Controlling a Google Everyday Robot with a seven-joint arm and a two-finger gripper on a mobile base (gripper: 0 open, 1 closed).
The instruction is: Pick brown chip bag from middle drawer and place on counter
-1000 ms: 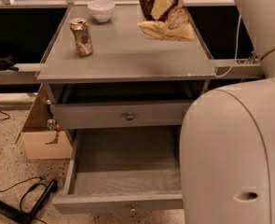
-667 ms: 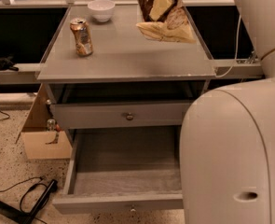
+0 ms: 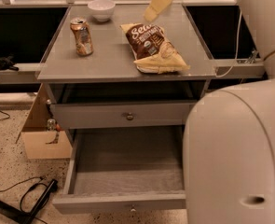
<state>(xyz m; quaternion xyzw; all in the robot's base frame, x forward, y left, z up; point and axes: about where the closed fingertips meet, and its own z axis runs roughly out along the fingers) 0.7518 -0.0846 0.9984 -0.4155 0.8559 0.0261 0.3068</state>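
Observation:
The brown chip bag point(image 3: 153, 46) lies flat on the counter point(image 3: 104, 59), right of the middle, with its cream end toward the front edge. My gripper point(image 3: 152, 14) hangs just above the bag's far end, apart from it, open and holding nothing. One cream finger point(image 3: 158, 2) shows. The middle drawer point(image 3: 123, 202) is pulled out below, and its ribbed floor is bare.
A tan-and-orange drink can point(image 3: 82, 36) stands on the counter's left side and a white bowl point(image 3: 101, 8) at the back. A shut drawer front with a brass knob point(image 3: 129, 116) sits above the open drawer. My white body point(image 3: 239, 153) fills the right. A cardboard box point(image 3: 41, 136) and cables point(image 3: 30, 195) lie on the floor at the left.
The bag, held up at the counter's back right before, now lies on the counter. My gripper has let go of it and stands above it.

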